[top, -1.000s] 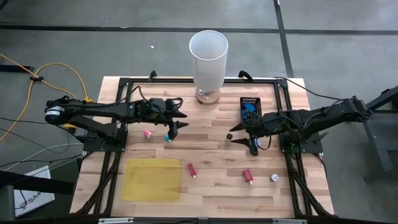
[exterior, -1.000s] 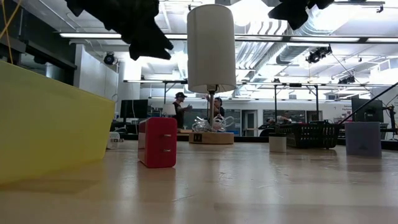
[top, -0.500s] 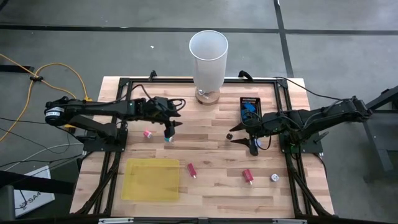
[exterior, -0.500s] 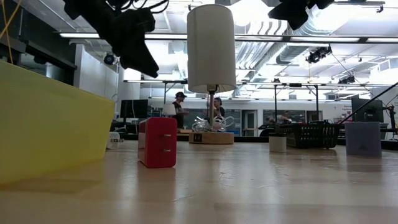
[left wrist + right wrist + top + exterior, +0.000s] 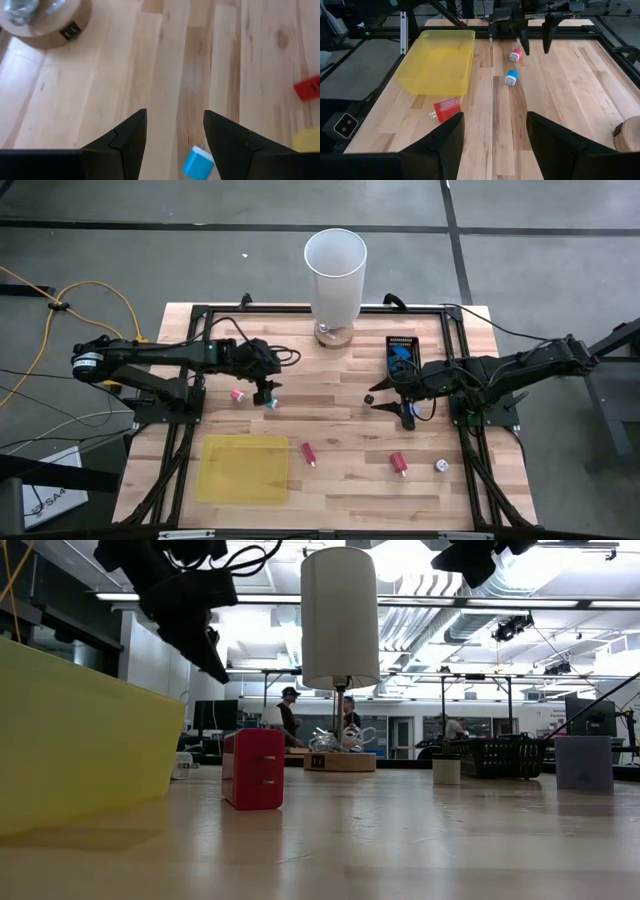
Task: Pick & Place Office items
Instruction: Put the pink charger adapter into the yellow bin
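Swung back over the blue piece (image 5: 198, 162), the left gripper (image 5: 175, 131) is held open, not yet lined up for a grab. Right gripper (image 5: 495, 131) is parked open, waiting.

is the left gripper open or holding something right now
Open and empty. In the left wrist view the left gripper shows bare wood between its spread fingers, with the small blue piece lying loose on the table.
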You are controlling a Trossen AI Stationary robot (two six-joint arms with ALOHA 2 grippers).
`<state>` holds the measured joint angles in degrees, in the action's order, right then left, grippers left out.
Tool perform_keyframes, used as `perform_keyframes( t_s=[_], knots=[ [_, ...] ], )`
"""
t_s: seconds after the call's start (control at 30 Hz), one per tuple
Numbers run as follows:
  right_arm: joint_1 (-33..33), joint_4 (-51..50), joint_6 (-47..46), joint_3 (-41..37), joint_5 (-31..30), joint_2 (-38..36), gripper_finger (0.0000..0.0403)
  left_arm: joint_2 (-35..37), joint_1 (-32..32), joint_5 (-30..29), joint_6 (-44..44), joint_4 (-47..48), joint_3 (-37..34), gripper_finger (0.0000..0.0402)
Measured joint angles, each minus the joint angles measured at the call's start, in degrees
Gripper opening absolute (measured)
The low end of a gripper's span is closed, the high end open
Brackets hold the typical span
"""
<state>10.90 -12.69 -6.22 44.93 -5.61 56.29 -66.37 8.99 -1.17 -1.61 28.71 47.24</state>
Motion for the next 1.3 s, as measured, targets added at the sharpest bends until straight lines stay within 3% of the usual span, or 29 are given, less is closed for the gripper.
perform_keyframes(
  t_s=[0.63, 0.9, 1.3],
  knots=[
    [0.0, 0.0, 0.0, 0.0, 0.01, 0.0, 0.0201, 0.0, -1.74, 7.06, -12.21, 12.75, 0.0, 0.019],
    [0.0, 0.0, 0.0, 0.0, 0.0, 0.0, 0.0201, 0.0, -5.28, 6.86, -10.99, 13.5, 0.0, 0.019],
    [-0.02, 0.0, 0.0, 0.0, 0.0, 0.0, 0.0201, 0.0, -4.84, 6.8, -10.8, 18.37, 0.0, 0.019]
  ],
)
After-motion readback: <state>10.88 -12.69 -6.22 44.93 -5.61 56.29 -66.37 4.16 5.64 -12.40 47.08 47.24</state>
